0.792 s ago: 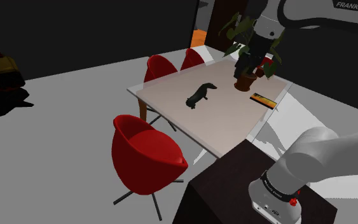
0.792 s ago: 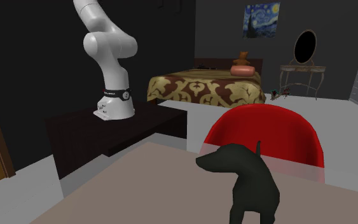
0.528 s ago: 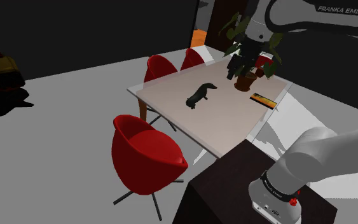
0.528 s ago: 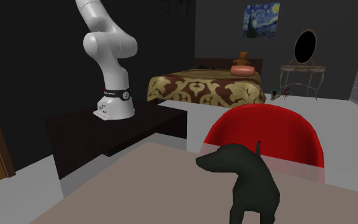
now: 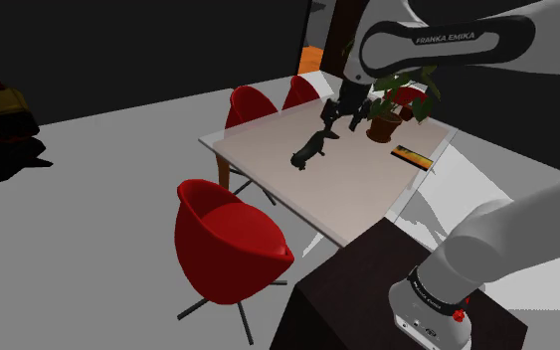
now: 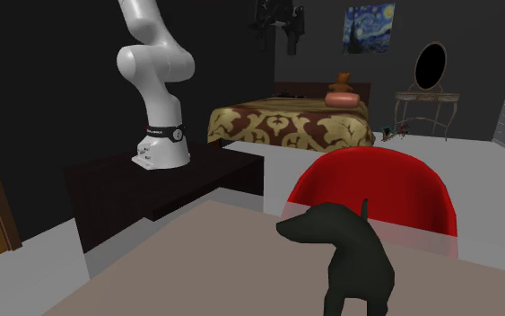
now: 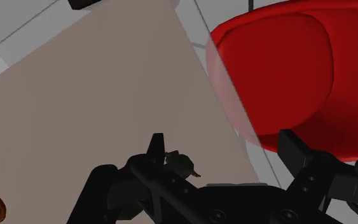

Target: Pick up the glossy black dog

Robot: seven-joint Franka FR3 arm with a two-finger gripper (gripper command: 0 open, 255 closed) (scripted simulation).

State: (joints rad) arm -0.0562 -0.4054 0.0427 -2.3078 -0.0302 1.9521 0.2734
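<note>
Black, faintly glossy dog (image 5: 311, 150) stands upright mid-counter (image 5: 357, 199), free of claw. Shoulder view: claw (image 5: 332, 115) hangs at dog's 1 o'clock, over head end, not touching. Wrist view: fingers (image 7: 157, 147) spread wide apart, pinching nothing; pale counter top and red chair (image 7: 285, 70) show between them. Potted plant (image 5: 385, 104) at dog's 2 o'clock, flat dark slab (image 5: 413, 157) with orange stripe at its 3 o'clock. Second exterior view: dog at frame's 5 o'clock, claw near 12, well above.

The claw (image 5: 332, 121) has swung from the plant (image 5: 382, 126) to above the dog (image 5: 310, 149)
</note>
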